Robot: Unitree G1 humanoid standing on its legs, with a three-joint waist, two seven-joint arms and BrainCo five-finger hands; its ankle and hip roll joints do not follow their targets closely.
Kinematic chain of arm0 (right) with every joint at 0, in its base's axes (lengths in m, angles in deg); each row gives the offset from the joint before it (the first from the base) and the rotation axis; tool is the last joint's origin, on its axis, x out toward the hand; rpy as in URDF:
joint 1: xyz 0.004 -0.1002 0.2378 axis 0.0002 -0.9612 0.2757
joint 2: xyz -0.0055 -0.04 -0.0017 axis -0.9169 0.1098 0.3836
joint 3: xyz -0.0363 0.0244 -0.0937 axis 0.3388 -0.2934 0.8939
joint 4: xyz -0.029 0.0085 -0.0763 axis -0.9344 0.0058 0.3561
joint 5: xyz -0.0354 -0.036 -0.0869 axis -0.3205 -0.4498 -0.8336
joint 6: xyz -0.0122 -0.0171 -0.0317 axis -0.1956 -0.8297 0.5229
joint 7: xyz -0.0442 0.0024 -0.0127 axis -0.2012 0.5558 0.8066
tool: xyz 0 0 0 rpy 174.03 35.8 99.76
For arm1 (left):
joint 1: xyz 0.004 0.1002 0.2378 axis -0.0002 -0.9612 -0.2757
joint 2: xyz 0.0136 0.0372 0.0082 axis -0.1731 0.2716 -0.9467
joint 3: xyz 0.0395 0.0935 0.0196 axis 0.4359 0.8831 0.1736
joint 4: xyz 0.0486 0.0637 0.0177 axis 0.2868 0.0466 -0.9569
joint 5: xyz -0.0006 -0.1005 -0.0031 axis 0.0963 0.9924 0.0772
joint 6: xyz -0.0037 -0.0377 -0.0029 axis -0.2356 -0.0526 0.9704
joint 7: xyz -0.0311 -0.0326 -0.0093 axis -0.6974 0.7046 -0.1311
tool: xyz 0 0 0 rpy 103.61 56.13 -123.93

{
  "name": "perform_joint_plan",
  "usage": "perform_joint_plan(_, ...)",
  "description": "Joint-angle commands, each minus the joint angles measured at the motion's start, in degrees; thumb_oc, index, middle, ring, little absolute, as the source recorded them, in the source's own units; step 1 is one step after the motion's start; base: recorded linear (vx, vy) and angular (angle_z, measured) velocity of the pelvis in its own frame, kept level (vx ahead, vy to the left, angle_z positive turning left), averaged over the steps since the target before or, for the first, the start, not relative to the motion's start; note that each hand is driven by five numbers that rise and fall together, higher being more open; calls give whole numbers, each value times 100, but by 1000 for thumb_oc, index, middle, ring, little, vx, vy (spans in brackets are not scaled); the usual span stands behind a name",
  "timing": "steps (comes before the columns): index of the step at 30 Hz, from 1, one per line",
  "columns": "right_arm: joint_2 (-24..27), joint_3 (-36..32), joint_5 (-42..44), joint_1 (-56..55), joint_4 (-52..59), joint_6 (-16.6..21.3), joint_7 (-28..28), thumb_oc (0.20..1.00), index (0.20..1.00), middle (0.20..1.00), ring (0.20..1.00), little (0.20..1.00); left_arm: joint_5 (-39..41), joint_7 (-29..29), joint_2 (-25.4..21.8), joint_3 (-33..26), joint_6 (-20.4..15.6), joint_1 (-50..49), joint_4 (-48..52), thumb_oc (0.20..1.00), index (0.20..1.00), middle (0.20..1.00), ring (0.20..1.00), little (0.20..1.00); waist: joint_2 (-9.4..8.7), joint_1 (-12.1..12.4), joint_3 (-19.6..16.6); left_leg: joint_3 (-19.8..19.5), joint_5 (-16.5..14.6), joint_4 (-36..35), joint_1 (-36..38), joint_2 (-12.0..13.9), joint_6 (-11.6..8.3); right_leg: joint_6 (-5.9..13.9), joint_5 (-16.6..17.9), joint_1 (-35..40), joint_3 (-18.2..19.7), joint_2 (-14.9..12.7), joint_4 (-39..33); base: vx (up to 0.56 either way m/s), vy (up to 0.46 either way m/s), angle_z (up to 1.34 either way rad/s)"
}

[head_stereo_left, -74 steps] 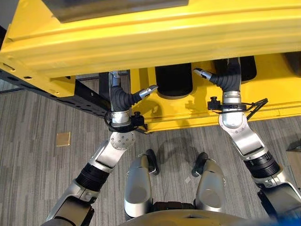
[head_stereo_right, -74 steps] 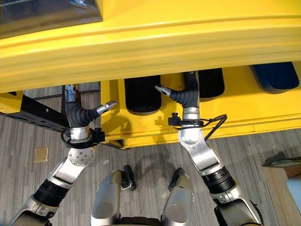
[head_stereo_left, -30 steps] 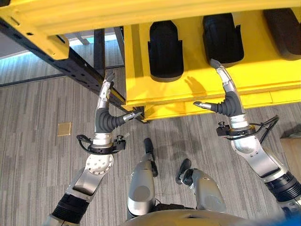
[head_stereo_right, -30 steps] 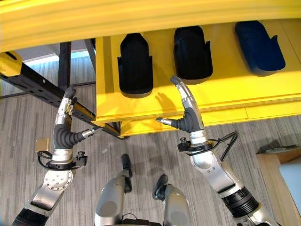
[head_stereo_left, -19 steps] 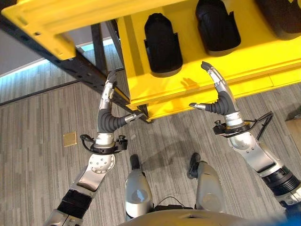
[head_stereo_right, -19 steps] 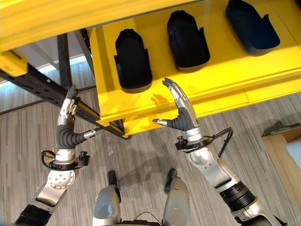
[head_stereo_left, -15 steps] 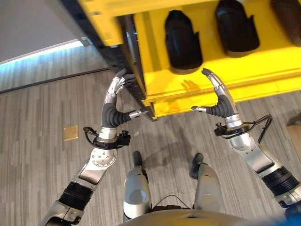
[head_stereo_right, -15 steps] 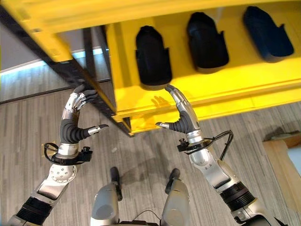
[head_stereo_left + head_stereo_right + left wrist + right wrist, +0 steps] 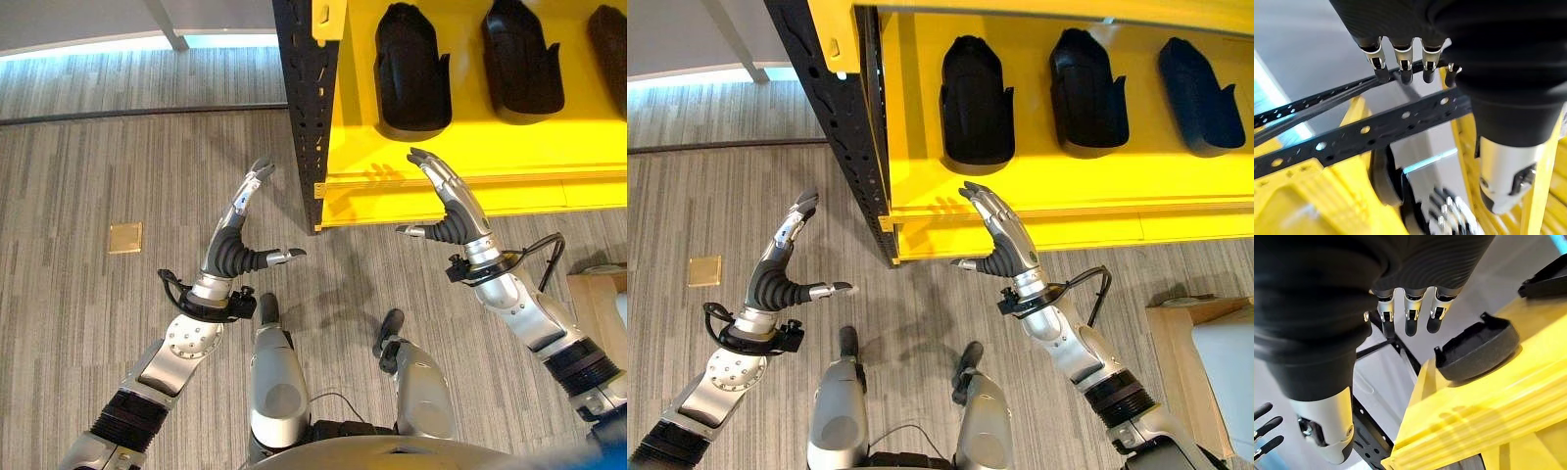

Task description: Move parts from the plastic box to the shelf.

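Parts (image 9: 412, 67) lay on the shelf (image 9: 460, 157) at my twelve o'clock, long axes running away from me. I saw my right hand (image 9: 453, 211) nearer, just below the shelf edge; left hand (image 9: 235, 245) over floor. Both held nothing, fingers released.

Open floor lies beneath both hands; ahead of the right hand (image 9: 997, 235) the yellow shelf (image 9: 921, 196) carries black parts (image 9: 976, 103), a black upright (image 9: 838, 127) flanking it.
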Motion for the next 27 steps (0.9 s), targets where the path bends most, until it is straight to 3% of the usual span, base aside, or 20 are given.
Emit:
perform_joint_plan(1, 145, -21, -234, 242, -8, -235, -126, 1000, 1000, 1000, 1000, 1000, 714, -105, -133, -113, 75, -118, 391, 1000, 1000, 1000, 1000, 1000, 22, 124, -216, 340, -440, 432, 253, 109, 210, 263, -195, 368, -18, -157, 97, -46, -123, -5)
perform_joint_plan(3, 128, 86, -589, 171, -339, -603, -413, 1000, 1000, 1000, 1000, 1000, 1487, -36, 35, -408, 510, -273, 128, 1000, 1000, 1000, 1000, 1000, -87, 195, -240, 366, -406, 482, 221, 185, 168, 233, -171, 421, -57, -94, 26, -39, -205, -6)
perform_joint_plan(5, 64, 94, -724, 136, -526, -749, -411, 1000, 1000, 1000, 1000, 1000, 1819, -130, 165, -580, 620, -344, 46, 1000, 1000, 1000, 1000, 1000, -142, 232, -263, 374, -384, 491, 238, 219, 156, 220, -156, 460, -113, -65, 12, 13, -138, -4)
perform_joint_plan(7, -18, 84, -845, 119, -732, -1083, -603, 1000, 1000, 1000, 1000, 1000, 1720, 29, 242, -752, 709, -420, 72, 1000, 1000, 1000, 1000, 1000, -195, 262, -313, 396, -356, 436, 314, 220, 147, 219, -142, 534, -129, -32, -32, 76, -57, 3)
perform_joint_plan(10, -107, 86, -937, 128, -805, -1150, -623, 1000, 1000, 1000, 1000, 1000, 1567, 139, 291, -865, 767, -430, 97, 1000, 1000, 1000, 1000, 1000, -224, 293, -353, 389, -345, 432, 342, 223, 148, 212, -145, 561, -131, -20, -6, 79, -27, 4)
perform_joint_plan(12, -182, 96, -1016, 230, -940, -1452, -643, 1000, 1000, 1000, 1000, 1000, 1535, 89, 292, -916, 822, -405, 87, 1000, 1000, 1000, 1000, 1000, -237, 340, -383, 369, -338, 429, 342, 213, 145, 205, -143, 594, -140, -7, -7, 75, -21, 4)
perform_joint_plan(17, -303, 39, -1077, 476, -1125, -1476, -358, 1000, 1000, 1000, 1000, 1000, 1493, 97, 297, -888, 862, -330, 147, 1000, 1000, 1000, 1000, 1000, -203, 390, -374, 288, -343, 514, 298, 195, 150, 190, -147, 585, -139, -32, 92, 48, 4, 0)
perform_joint_plan(27, -413, 123, -1161, 836, -1332, -1602, -555, 1000, 1000, 1000, 1000, 1000, 1503, 284, 305, -825, 989, -179, 107, 1000, 1000, 1000, 1000, 1000, -58, 437, -350, 180, -355, 635, 212, 149, 140, 172, -196, 507, -152, -130, 309, 0, 0, 0)
